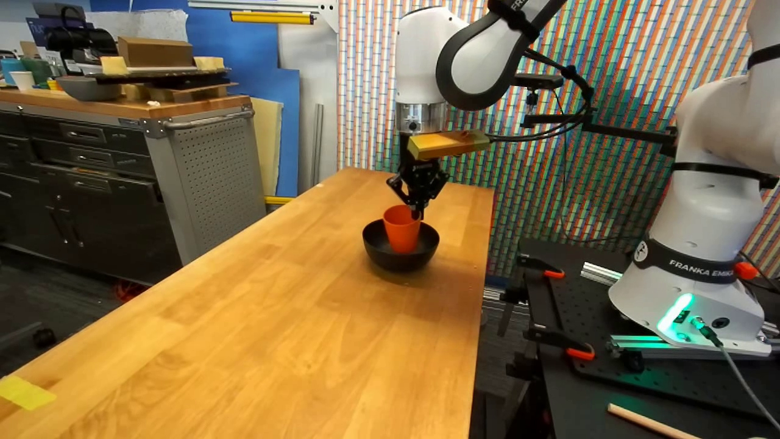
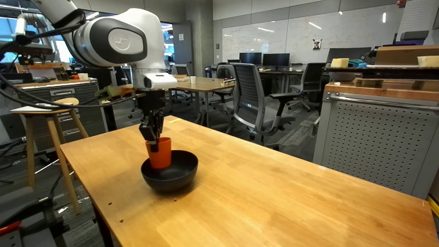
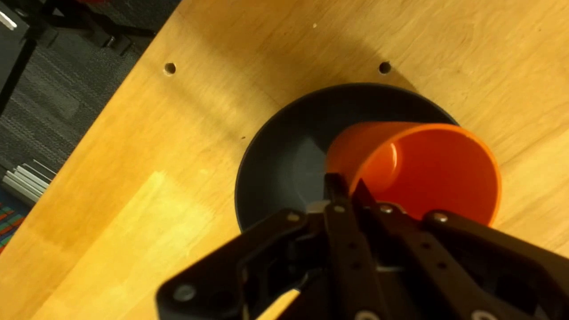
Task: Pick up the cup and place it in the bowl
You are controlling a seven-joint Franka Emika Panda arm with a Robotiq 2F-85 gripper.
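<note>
At the wrist view's centre sits the bowl (image 3: 284,164); rightward, the gripper (image 3: 350,183) clamps the wall of the cup (image 3: 426,166), whose lower part is inside the bowl. Early release could tip it, should its base hang clear; base contact is unclear, and the gripper covers the bowl's lower rim.

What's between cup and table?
The bowl: in both exterior views it stands on the table, and the cup reaches down into it. Whether the cup touches bottom, I can't tell.
</note>
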